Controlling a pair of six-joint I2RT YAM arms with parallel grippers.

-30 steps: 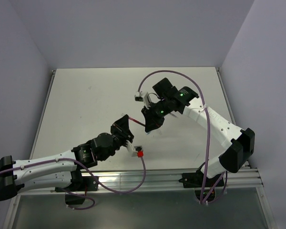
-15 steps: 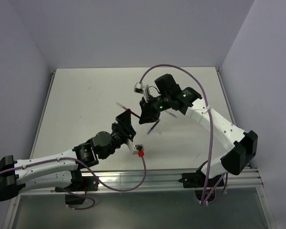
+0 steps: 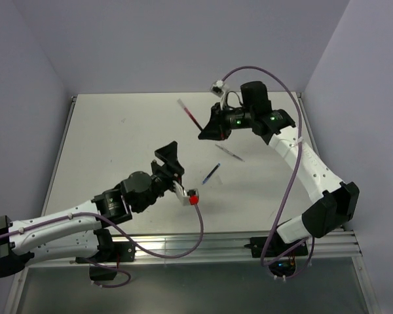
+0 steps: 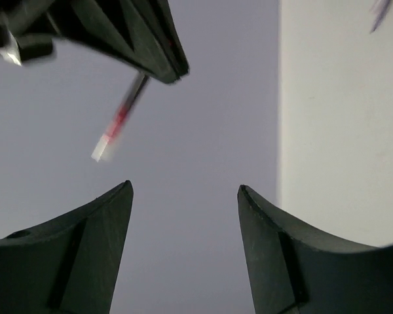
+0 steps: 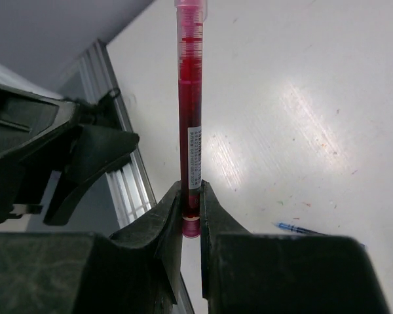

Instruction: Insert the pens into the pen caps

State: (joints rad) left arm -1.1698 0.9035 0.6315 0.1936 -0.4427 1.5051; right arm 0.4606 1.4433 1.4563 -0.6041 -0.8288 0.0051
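1. Risk, slip: the right gripper (image 5: pixel 191 203) pinches the red pen (image 5: pixel 190 111) at its tail end only, so the long free shaft could likely pivot or drop.
2. Risk, knock: the blue pen (image 3: pixel 211 173) and clear-grey pen (image 3: pixel 230 153) lie loose mid-tabletop (image 3: pixel 118 144); a passing arm could roll them.
3. Location: the red pen is aloft towards the tabletop's far edge, well apart from the left gripper (image 4: pixel 183 190), whose jaws stand wide and empty.

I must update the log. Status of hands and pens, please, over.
Left hand open, empty. Right hand shut on red pen, held above table. Blue pen and clear pen lie on table. Nothing seen in the way.
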